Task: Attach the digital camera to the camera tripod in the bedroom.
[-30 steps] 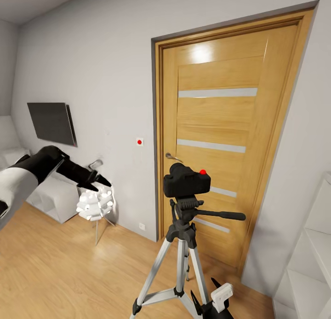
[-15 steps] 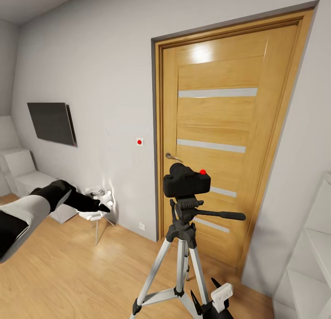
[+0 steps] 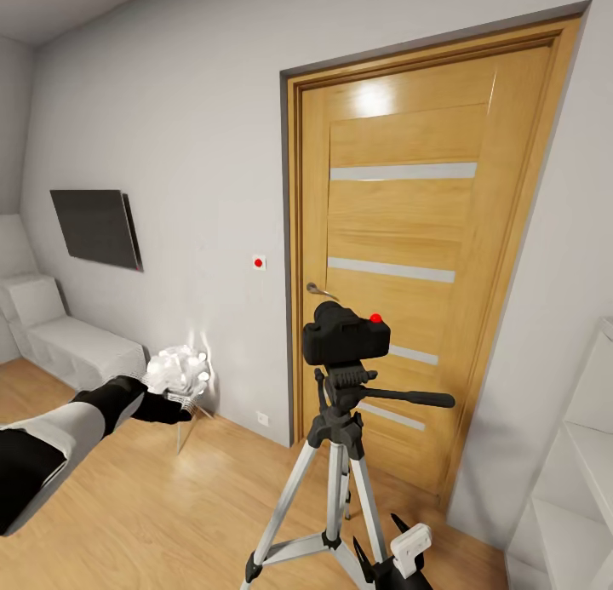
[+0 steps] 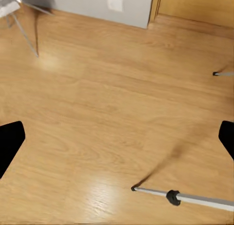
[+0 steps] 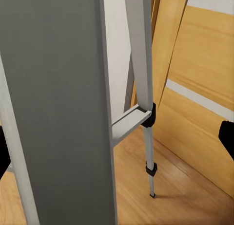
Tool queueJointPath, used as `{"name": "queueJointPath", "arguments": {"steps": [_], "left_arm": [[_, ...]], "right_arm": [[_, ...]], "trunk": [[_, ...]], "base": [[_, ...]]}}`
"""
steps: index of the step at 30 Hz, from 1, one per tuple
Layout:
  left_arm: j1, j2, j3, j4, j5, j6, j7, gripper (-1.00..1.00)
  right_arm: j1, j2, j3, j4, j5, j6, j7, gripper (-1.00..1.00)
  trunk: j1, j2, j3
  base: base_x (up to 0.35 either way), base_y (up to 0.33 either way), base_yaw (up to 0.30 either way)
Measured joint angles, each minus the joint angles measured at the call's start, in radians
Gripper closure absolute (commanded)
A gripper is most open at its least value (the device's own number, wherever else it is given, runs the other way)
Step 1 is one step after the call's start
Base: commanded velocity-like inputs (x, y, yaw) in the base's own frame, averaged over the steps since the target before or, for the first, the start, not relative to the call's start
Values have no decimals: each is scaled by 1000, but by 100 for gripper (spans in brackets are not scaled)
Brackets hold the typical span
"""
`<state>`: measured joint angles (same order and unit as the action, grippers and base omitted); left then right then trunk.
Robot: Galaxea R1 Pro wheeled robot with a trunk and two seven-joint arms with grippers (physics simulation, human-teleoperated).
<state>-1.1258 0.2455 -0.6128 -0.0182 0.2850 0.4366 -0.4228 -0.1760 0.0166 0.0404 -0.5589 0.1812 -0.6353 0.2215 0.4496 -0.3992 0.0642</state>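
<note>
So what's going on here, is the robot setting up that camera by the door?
The small matte black camera with a red button sits on top of the silver-legged tripod, which stands in front of the oak door. Neither arm is touching it. The left gripper is off to the side, low near the white flower-shaped lamp, its fingers spread open over bare wood floor. The right gripper is down by the tripod's legs, open too.

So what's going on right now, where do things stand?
Left gripper open, low by the white lamp. Right gripper open, empty, beside the tripod legs. Digital camera seated on the camera tripod before the door. Nothing blocking.
</note>
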Motion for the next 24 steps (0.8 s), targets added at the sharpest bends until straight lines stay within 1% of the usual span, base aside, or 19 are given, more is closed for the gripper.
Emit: {"name": "queueJointPath", "arguments": {"steps": [3, 7, 12, 15, 20, 24], "left_arm": [[27, -5, 1, 0, 19, -28, 71, -100], [72, -13, 2, 0, 67, -94, 141, -100], [133, -22, 2, 0, 140, -194, 190, -100], [160, -25, 2, 1, 173, -241, 209, -100], [191, -27, 2, 1, 197, -275, 229, -100], [213, -31, 2, 1, 207, -289, 239, -100]], "right_arm": [[0, 0, 0, 0, 0, 0, 0, -100], [0, 0, 0, 0, 0, 0, 0, -100], [0, 0, 0, 0, 0, 0, 0, -100], [0, 0, 0, 0, 0, 0, 0, -100], [0, 0, 0, 0, 0, 0, 0, -100], [0, 0, 1, 0, 0, 0, 0, -100]], "trunk": [[0, 0, 0], [0, 0, 0], [0, 0, 0], [0, 0, 0], [0, 0, 0], [0, 0, 0]], "base": [[0, 0, 0], [0, 0, 0], [0, 0, 0], [0, 0, 0], [0, 0, 0], [0, 0, 0]]}}
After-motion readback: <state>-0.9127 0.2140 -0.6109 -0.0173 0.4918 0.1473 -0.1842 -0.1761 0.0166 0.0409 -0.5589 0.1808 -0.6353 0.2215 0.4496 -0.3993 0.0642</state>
